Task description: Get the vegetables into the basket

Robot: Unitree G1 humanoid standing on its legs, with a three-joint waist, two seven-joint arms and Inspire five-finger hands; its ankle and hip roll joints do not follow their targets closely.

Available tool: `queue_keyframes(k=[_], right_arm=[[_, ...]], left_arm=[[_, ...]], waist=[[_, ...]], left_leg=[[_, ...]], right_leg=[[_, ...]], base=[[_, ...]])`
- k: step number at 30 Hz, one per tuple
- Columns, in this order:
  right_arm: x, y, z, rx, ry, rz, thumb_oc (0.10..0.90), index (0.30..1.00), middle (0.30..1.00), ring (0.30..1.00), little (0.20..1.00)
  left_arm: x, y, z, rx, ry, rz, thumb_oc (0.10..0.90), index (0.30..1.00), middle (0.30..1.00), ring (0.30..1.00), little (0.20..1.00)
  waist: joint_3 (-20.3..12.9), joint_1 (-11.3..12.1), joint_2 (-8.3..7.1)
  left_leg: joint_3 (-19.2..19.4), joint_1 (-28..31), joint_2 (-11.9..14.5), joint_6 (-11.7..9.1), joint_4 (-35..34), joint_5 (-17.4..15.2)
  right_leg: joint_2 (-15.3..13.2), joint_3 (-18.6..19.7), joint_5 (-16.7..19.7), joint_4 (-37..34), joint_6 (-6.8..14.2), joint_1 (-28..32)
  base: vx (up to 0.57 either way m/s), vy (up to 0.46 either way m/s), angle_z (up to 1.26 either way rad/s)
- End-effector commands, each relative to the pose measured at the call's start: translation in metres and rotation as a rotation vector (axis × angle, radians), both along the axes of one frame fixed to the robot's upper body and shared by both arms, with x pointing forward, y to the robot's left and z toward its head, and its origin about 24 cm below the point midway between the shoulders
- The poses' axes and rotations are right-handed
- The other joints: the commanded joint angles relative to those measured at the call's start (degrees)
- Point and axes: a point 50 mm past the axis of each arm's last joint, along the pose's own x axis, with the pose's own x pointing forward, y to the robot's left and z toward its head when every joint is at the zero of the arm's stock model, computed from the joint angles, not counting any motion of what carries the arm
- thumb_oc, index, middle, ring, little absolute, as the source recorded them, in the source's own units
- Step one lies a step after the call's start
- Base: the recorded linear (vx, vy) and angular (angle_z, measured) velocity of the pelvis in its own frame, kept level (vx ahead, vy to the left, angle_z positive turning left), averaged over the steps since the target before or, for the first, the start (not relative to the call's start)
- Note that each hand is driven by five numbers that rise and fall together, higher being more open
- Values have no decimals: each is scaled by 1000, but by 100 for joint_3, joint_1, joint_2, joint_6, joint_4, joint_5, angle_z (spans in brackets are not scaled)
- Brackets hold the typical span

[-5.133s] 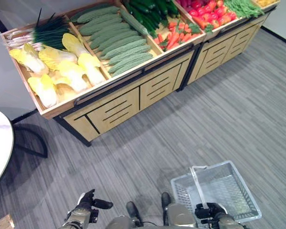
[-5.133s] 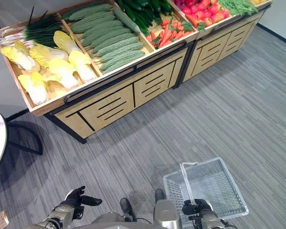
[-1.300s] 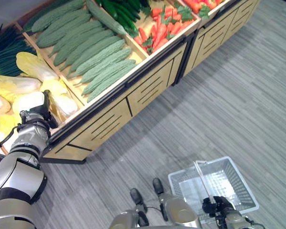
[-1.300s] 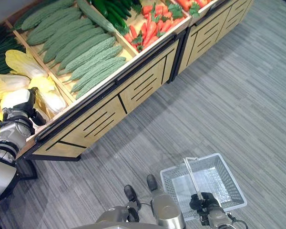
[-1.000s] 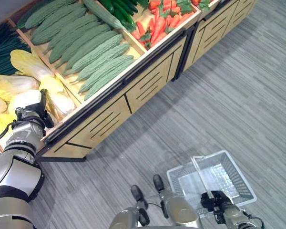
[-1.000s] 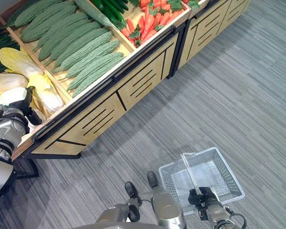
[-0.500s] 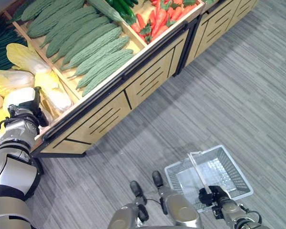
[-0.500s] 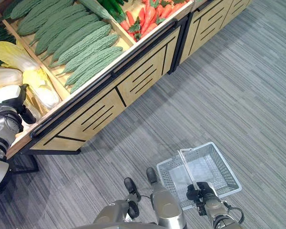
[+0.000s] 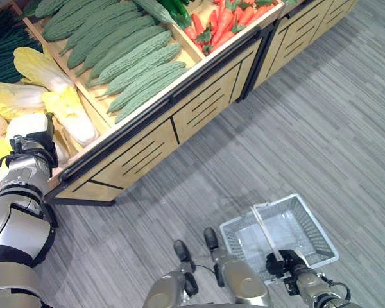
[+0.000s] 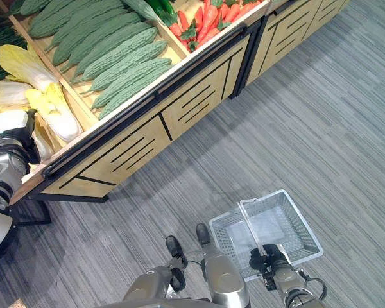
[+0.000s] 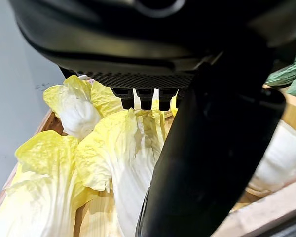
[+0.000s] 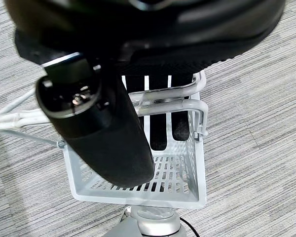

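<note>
Reaching into the cabbage bin at the left edge of the left eye view: left hand (image 9: pixel 33 142) over the pale yellow napa cabbages (image 11: pixel 123 148). Left wrist view: fingers straight past the thumb, spread over a cabbage, not curled round it; nothing lifted yet.

Right hand (image 9: pixel 290 264) low at lower right, closed round the white handle (image 12: pixel 163 101) of the plastic basket (image 9: pixel 308 221). Right wrist view: fingers hooked over the handle bar, basket hanging beneath.

Risks, judged from this layout:
- Loose outer leaves likely to give way under a shallow pinch; head could slide back into the bin or drop to the floor.
- Cabbages packed touching one another; pulling one may drag or roll a neighbour over the bin's front lip.
- Basket well apart from the bin, at the opposite side of the frame; long carry across, so a weak hold would fail over bare grey floor (image 9: pixel 295 128).
- Upright handle crossing the basket mouth; a bulky head could catch on it, tilting the basket.

Containers:
- Basket: empty, mesh bottom bare.
- Wooden display stand (image 9: pixel 199 109), upper left: cabbage bin at left edge; next bin holding bitter gourds (image 9: pixel 125 61) laid side by side; further bin at top with carrots (image 9: pixel 221 19) and dark cucumbers (image 9: pixel 173 8); green onions (image 9: pixel 9 54) at far upper left.
</note>
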Motion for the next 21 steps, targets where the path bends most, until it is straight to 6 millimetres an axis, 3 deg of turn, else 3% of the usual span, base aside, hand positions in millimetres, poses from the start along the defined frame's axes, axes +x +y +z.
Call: queue_keyframes(k=[1,7,10,18,21], right_arm=[[-40,-2,-13,-5,122,-17,400,300,300,300,300],[-39,-4,-12,-4,125,-8,400,300,300,300,300],[-40,-5,-12,-7,129,-3,400,300,300,300,300],[-34,-8,-9,-22,125,46,400,300,300,300,300],[-33,-7,-9,-25,123,85,400,300,300,300,300]], left_arm=[[-6,20,45,108,-151,90,900,1000,1000,1000,1000],[-37,54,38,110,-80,233,900,1000,1000,1000,1000],[-40,57,41,127,-73,240,900,1000,1000,1000,1000],[-32,54,75,223,-104,209,900,1000,1000,1000,1000],[-24,46,99,256,-161,178,900,1000,1000,1000,1000]], waist=[[-343,8,-109],[-399,72,-75],[-396,87,-91],[-298,178,-267],[-253,176,-386]], left_leg=[[60,574,-78,-226,8,-535],[39,604,-97,-225,8,-547],[12,589,-100,-219,8,-542],[-19,299,-74,-194,8,-467],[-5,110,-44,-190,8,-414]], right_leg=[[-503,18,-346,-134,707,14],[-528,-37,-364,-164,700,72],[-537,-75,-362,-163,698,74],[-535,-106,-220,-201,735,-153],[-508,-75,-124,-254,741,-316]], base=[[0,0,0],[0,0,0],[-21,21,4],[-28,21,2],[0,0,0]])
